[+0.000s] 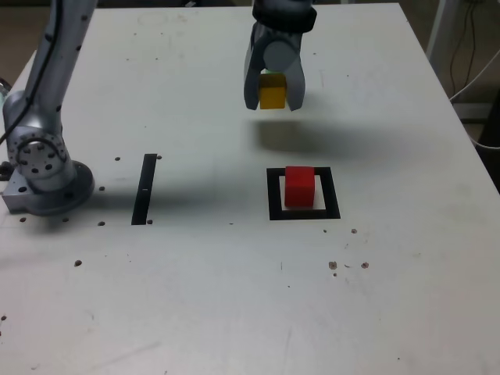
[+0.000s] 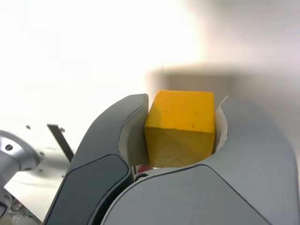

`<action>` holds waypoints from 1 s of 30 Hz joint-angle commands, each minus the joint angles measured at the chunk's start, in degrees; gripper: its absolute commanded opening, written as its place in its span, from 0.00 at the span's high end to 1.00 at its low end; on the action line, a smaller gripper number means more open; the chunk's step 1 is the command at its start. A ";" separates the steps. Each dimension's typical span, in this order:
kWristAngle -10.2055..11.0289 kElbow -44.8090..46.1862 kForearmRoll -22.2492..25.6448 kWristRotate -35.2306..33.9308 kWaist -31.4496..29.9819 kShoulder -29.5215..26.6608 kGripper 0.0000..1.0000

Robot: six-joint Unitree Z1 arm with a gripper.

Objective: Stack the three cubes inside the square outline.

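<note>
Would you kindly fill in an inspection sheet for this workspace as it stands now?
Surface: white table, scuffed, dark specks and small holes.
Job's things: red cube inside the square outline; yellow cube held in the air behind it; something green just behind the yellow cube.
Clutter: black strip.
Grippers: gripper shut on the yellow cube.
Cables: cables off the table at the exterior view's right.
Surroundings: arm base on the table.

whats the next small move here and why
Probably carry the yellow cube toward the camera until it hangs above the red cube, then lower it. The gripper is shut on the yellow cube and held above the table, while the red cube already sits alone inside the square outline with its top bare.
</note>
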 commanded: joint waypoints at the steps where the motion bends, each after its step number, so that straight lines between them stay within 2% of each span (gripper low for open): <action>1: -0.34 0.60 0.46 -1.25 -1.77 -1.85 0.57; 11: -2.85 2.84 1.33 -9.03 -12.09 -5.84 0.57; 20: -4.21 3.03 1.33 -16.08 -21.85 -6.18 0.57; 30: -5.54 1.74 1.33 -19.65 -26.51 -4.27 0.57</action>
